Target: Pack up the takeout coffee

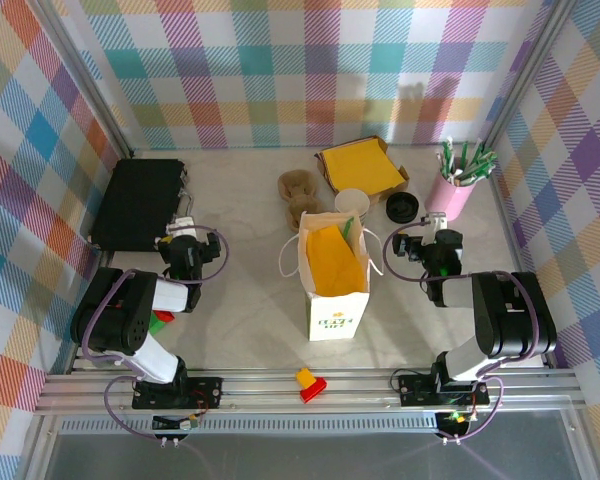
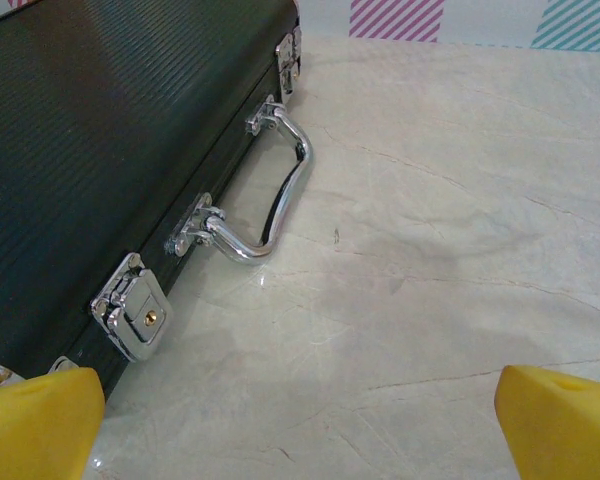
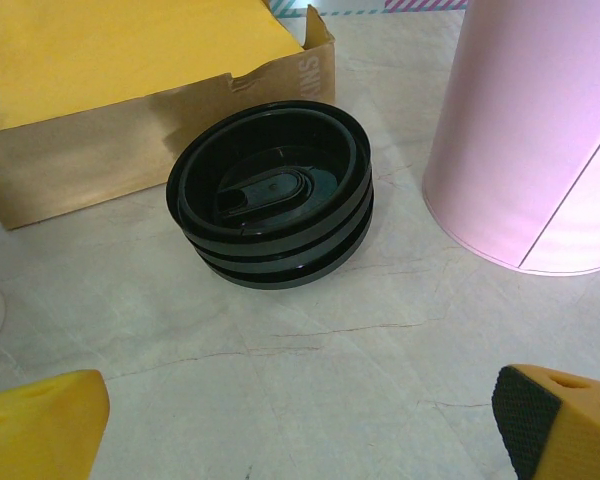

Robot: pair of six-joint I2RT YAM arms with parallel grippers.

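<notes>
Near the table's (image 1: pixel 250 290) far right corner, glossy black round plastic lids (image 3: pixel 270 195) sit stacked ahead of the right gripper (image 3: pixel 300 430), fingers spread; left gripper (image 2: pixel 300 425) likewise.

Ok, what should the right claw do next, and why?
Probably ease the right claw forward onto the stack of black lids. It is open and empty, the lids sit just ahead of it, and the cup beside the paper bag looks lidless.

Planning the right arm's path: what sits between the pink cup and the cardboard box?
A stack of black lids, seen in the right wrist view.
</notes>
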